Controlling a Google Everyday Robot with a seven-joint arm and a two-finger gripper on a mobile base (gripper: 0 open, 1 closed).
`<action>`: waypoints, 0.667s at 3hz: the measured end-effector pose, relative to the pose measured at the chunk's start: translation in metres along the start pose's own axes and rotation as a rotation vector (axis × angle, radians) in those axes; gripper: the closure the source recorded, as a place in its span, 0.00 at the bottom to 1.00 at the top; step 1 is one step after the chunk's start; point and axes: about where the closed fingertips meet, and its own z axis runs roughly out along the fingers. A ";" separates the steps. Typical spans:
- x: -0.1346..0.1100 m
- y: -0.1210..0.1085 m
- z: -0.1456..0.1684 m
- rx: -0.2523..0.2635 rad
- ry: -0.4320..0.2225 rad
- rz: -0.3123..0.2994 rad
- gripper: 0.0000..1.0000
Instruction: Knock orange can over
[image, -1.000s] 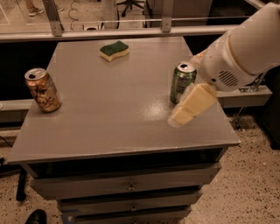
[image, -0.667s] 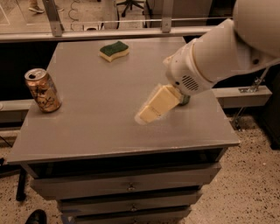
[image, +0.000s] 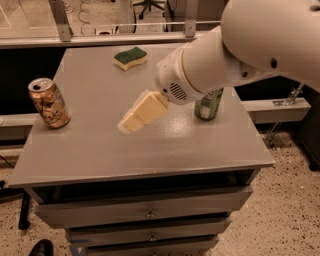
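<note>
The orange can (image: 49, 103), orange-tan with a patterned print and a silver top, stands upright near the left edge of the grey table (image: 100, 145). My gripper (image: 128, 123) hangs over the middle of the table, pointing down and left. It is well to the right of the can and apart from it. Its cream fingers (image: 148, 108) are wide open with nothing between them. The white arm (image: 240, 45) reaches in from the upper right.
A green can (image: 209, 104) stands upright at the table's right side, partly hidden behind my arm. A green and yellow sponge (image: 130, 57) lies at the back. Drawers (image: 145, 212) are below the tabletop. A rail and a chair base stand behind.
My gripper has swung left across the table, from beside the green can to the middle, closer to the orange can. Both cans have stayed upright and in place.
</note>
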 end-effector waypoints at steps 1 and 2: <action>-0.005 0.003 0.017 0.004 -0.062 0.010 0.00; -0.022 0.011 0.070 -0.025 -0.192 0.016 0.00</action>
